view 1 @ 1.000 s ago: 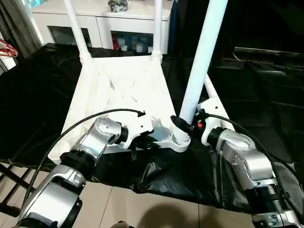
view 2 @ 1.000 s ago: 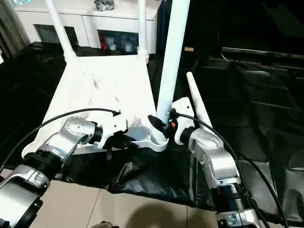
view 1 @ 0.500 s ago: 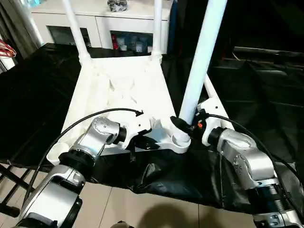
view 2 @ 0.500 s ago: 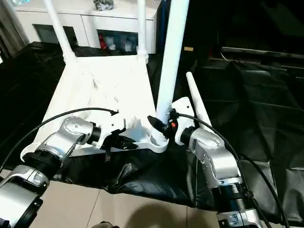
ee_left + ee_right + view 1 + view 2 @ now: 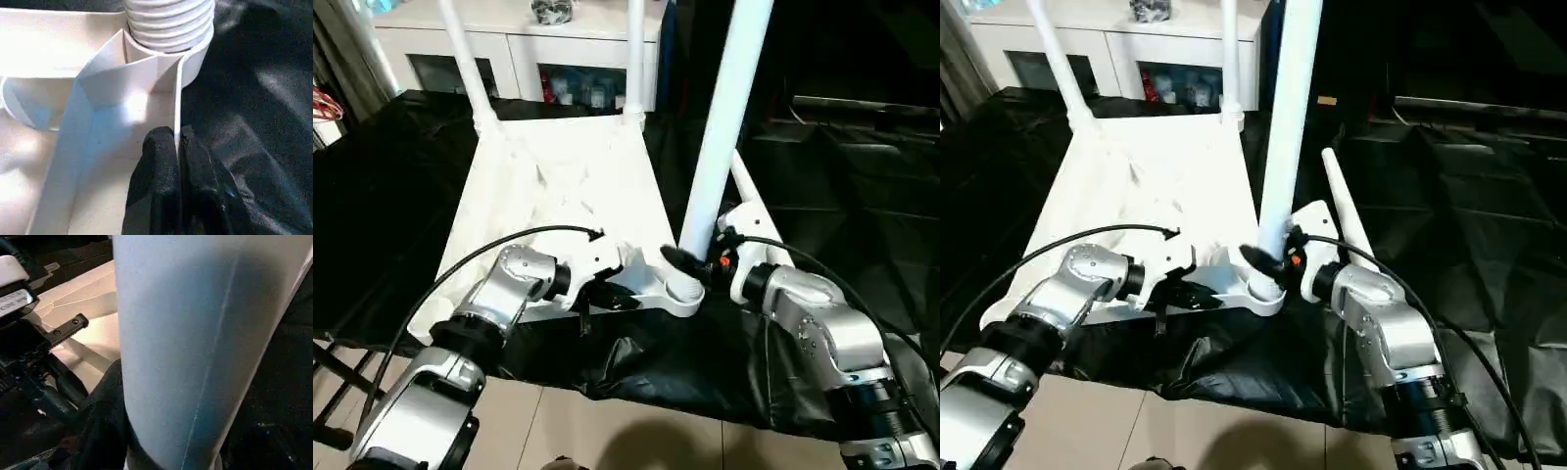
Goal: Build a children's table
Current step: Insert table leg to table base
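Leg (image 5: pixel 720 147) stands in the table's (image 5: pixel 558 186) near corner socket (image 5: pixel 685 292).

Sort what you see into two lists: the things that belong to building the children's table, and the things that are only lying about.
Belongs to the job:
- table top, upside down
- two fitted legs at the far corners
- leg at the near corner socket, gripped by the right hand
- loose leg
- left hand, pinching the rim

Lying about:
- white cabinet
- black sheet
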Controlling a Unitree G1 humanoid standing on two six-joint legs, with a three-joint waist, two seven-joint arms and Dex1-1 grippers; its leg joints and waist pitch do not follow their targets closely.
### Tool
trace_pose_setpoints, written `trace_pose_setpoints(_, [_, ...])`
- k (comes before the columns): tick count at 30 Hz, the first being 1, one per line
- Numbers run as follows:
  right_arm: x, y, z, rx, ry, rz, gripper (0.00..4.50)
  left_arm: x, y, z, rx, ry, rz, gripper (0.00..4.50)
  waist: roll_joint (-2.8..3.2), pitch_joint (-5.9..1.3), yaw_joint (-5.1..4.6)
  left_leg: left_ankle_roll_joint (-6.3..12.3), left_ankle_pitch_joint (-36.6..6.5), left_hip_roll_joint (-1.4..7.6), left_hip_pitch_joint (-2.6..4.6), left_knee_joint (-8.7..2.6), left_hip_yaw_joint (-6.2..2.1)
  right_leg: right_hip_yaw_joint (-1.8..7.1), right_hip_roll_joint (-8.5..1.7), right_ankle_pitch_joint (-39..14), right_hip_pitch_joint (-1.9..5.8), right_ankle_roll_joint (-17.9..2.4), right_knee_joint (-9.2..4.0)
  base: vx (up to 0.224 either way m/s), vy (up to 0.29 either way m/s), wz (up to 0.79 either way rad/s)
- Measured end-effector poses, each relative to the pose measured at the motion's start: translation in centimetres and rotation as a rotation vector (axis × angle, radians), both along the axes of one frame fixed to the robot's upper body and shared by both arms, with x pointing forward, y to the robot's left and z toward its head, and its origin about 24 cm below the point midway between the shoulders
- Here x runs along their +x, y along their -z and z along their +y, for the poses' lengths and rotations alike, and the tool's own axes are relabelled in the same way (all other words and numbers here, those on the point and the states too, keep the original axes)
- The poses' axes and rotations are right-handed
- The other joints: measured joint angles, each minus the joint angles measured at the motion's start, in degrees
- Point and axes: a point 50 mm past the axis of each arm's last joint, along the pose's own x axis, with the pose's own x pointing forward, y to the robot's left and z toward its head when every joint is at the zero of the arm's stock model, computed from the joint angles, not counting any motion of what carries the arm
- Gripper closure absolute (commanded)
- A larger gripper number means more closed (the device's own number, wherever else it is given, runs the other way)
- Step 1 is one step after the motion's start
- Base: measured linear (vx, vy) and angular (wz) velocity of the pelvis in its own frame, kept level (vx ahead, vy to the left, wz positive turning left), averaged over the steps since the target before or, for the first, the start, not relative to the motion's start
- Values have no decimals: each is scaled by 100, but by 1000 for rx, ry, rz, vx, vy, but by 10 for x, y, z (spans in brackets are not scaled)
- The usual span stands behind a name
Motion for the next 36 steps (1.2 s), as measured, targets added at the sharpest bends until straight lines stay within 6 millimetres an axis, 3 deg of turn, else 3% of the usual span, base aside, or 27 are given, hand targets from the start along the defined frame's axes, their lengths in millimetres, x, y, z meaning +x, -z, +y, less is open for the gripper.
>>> trace_pose_setpoints(20, [1,3,1,8,2,-1,261,-6,3,0,-19,-40,-6,450,23,-12,-47,0,0,-1,24,-26,21,13,0,-2,2,-1,-10,0,0,0])
trace_pose_setpoints(23, [1,3,1,5,7,-3,261,-6,3,0,-39,-53,-2,393,25,-10,-46,0,0,-2,24,-26,22,14,0,-2,2,-1,-11,0,0,0])
trace_pose_setpoints(36, [2,4,-1,7,23,-5,261,-5,5,-1,-87,-97,-14,386,13,-6,-39,-1,1,-1,26,-25,21,13,1,-2,5,-1,-10,0,0,0])
